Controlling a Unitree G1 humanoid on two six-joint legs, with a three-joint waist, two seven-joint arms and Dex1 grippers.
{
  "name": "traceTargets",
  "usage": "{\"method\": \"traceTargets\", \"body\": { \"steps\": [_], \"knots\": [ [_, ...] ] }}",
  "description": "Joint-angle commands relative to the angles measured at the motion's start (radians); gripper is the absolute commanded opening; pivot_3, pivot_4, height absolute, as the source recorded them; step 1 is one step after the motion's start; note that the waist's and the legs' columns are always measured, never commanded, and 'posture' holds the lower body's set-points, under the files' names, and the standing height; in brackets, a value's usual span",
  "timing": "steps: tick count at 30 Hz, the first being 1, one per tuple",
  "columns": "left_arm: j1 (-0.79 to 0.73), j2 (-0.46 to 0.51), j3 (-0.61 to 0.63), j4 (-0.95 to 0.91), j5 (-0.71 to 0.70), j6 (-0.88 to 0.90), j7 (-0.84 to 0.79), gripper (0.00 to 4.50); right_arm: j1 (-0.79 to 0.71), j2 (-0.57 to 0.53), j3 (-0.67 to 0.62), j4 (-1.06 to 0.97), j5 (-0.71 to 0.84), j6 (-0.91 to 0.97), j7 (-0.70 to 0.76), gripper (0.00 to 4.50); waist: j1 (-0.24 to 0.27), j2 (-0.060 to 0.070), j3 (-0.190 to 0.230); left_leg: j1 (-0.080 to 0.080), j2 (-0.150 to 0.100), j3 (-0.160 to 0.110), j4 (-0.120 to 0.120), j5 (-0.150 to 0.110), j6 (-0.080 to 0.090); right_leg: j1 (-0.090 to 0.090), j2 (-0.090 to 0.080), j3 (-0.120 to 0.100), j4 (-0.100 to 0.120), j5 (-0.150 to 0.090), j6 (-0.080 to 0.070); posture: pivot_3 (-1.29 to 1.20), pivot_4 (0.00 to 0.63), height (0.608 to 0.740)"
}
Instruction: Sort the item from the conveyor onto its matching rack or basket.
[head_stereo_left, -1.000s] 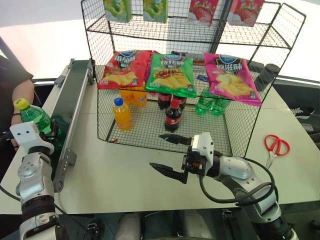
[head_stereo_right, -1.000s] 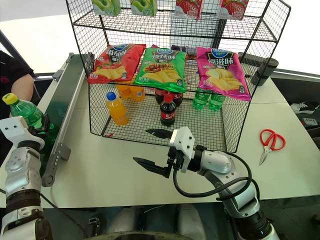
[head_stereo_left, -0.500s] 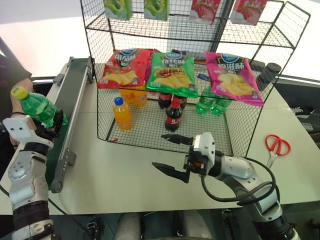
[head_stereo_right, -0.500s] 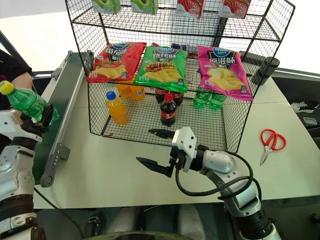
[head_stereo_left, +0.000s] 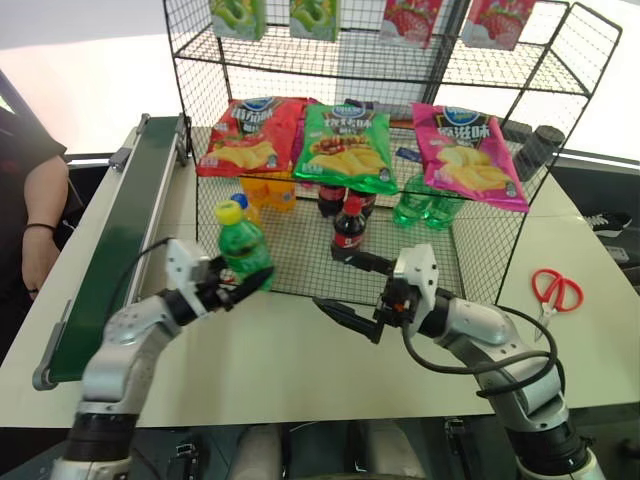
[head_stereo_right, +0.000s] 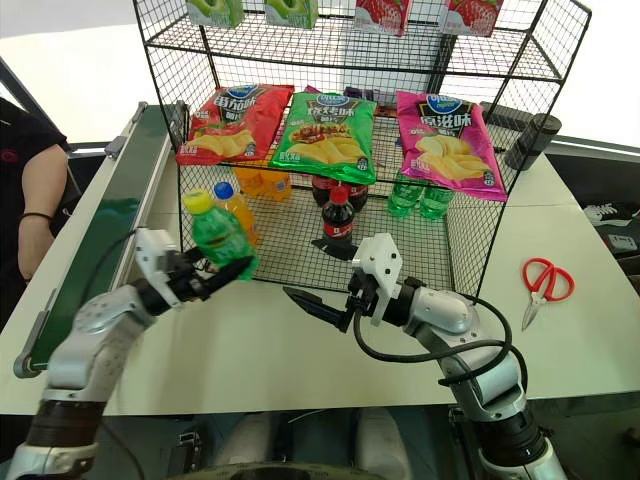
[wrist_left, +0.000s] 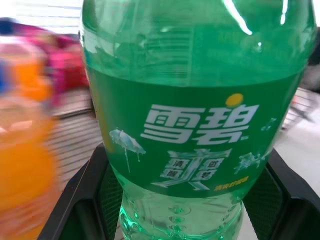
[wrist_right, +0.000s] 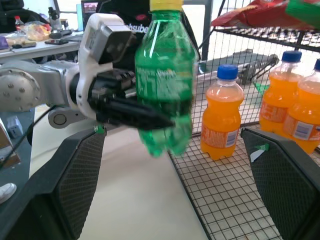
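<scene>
Bottle: the green soda bottle (head_stereo_left: 243, 255) is up off the table, clamped in the left gripper (head_stereo_left: 232, 287), just at the near left corner of the basket (head_stereo_left: 455, 290) and well clear of the conveyor (head_stereo_left: 110, 235)!
Left gripper: closed round the bottle's lower body, below the label, yellow cap tipped slightly left.
Right gripper: the right gripper (head_stereo_left: 355, 293) hangs empty, jaws spread wide, pointing left at the bottle from near the basket's front wall.
Handling: looks full, so some heft; smooth rounded plastic, likely slippery, stiff enough to squeeze. Best hold is the labelled middle, I'd say.
Basket contents: orange-drink bottles (head_stereo_left: 268, 192) far left, cola bottles (head_stereo_left: 345, 229) in the middle, green bottles (head_stereo_left: 420, 207) far right.
Upper rack: chip bags (head_stereo_left: 346, 148) slant above the drinks.
</scene>
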Motion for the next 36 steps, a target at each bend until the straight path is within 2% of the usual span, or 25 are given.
{"method": "traceTargets", "body": {
  "steps": [1, 10, 21, 24, 25, 26, 28, 30, 32, 36],
  "knots": [
    [-0.063, -0.029, -0.053, 0.027, 0.031, -0.084, -0.077, 2.70, -0.027, 0.013, 0.001, -0.035, -0.005, 0.009, -0.025, 4.50, -0.002, 0.000, 0.000, 0.000, 0.000, 0.000, 0.000, 0.000, 0.000, 0.000, 0.000, 0.000, 0.000, 0.000, 0.000, 0.00, 0.150, 0.740],
    [-0.122, -0.096, -0.161, 0.099, 0.085, -0.173, -0.196, 2.70, -0.033, 0.043, -0.011, -0.041, 0.011, 0.042, -0.088, 4.50, -0.002, 0.000, 0.000, 0.000, 0.004, 0.000, 0.002, 0.000, 0.001, 0.001, 0.011, 0.001, 0.000, 0.000, 0.001, 0.00, 0.150, 0.740],
    [-0.145, -0.123, -0.188, 0.108, 0.112, -0.199, -0.232, 2.70, -0.026, 0.041, -0.023, -0.032, 0.048, 0.080, -0.088, 4.50, -0.001, 0.000, 0.000, 0.001, 0.006, -0.002, 0.003, 0.000, 0.001, 0.002, 0.016, 0.001, 0.001, 0.000, 0.001, 0.00, 0.150, 0.740],
    [-0.155, -0.129, -0.187, 0.115, 0.120, -0.206, -0.230, 2.70, -0.019, 0.038, -0.028, -0.030, 0.063, 0.089, -0.080, 3.67, 0.000, 0.000, 0.000, 0.001, 0.006, -0.002, 0.003, 0.000, 0.001, 0.002, 0.016, 0.001, 0.001, 0.000, 0.001, 0.00, 0.150, 0.740],
    [-0.155, -0.130, -0.187, 0.115, 0.122, -0.207, -0.230, 2.70, -0.017, 0.037, -0.028, -0.032, 0.066, 0.091, -0.080, 3.24, 0.000, 0.000, 0.000, 0.001, 0.006, -0.002, 0.003, 0.000, 0.001, 0.002, 0.016, 0.001, 0.001, 0.000, 0.001, 0.00, 0.150, 0.740],
    [-0.157, -0.132, -0.186, 0.116, 0.123, -0.207, -0.230, 2.70, -0.015, 0.036, -0.027, -0.033, 0.067, 0.091, -0.080, 3.09, -0.001, 0.000, 0.000, 0.001, 0.006, -0.002, 0.003, 0.000, 0.001, 0.002, 0.016, 0.001, 0.001, 0.000, 0.001, 0.00, 0.150, 0.740],
    [-0.161, -0.135, -0.185, 0.119, 0.116, -0.189, -0.232, 2.70, -0.014, 0.035, -0.024, -0.031, 0.058, 0.084, -0.081, 3.09, -0.001, 0.000, 0.000, 0.001, 0.006, -0.002, 0.003, 0.000, 0.001, 0.002, 0.016, 0.001, 0.001, 0.000, 0.001, 0.00, 0.150, 0.740],
    [-0.163, -0.136, -0.182, 0.118, 0.106, -0.168, -0.235, 3.72, -0.013, 0.035, -0.021, -0.029, 0.049, 0.077, -0.084, 3.09, -0.001, 0.000, 0.000, 0.001, 0.006, -0.002, 0.003, 0.000, 0.001, 0.002, 0.016, 0.001, 0.001, 0.000, 0.001, 0.00, 0.150, 0.740],
    [-0.164, -0.134, -0.181, 0.119, 0.102, -0.150, -0.236, 4.49, -0.013, 0.037, -0.023, -0.026, 0.040, 0.070, -0.089, 3.09, 0.001, 0.000, 0.000, 0.001, 0.006, -0.003, 0.004, 0.000, 0.001, 0.002, 0.016, 0.001, 0.001, 0.000, 0.001, 0.00, 0.150, 0.740],
    [-0.140, -0.101, -0.170, 0.137, 0.140, -0.172, -0.215, 4.49, -0.002, 0.038, -0.066, -0.023, 0.017, 0.030, -0.118, 3.09, -0.001, 0.000, 0.000, 0.001, 0.006, -0.003, 0.004, 0.000, 0.001, 0.002, 0.016, 0.001, 0.001, 0.000, 0.001, 0.00, 0.150, 0.740]
  ]
}}
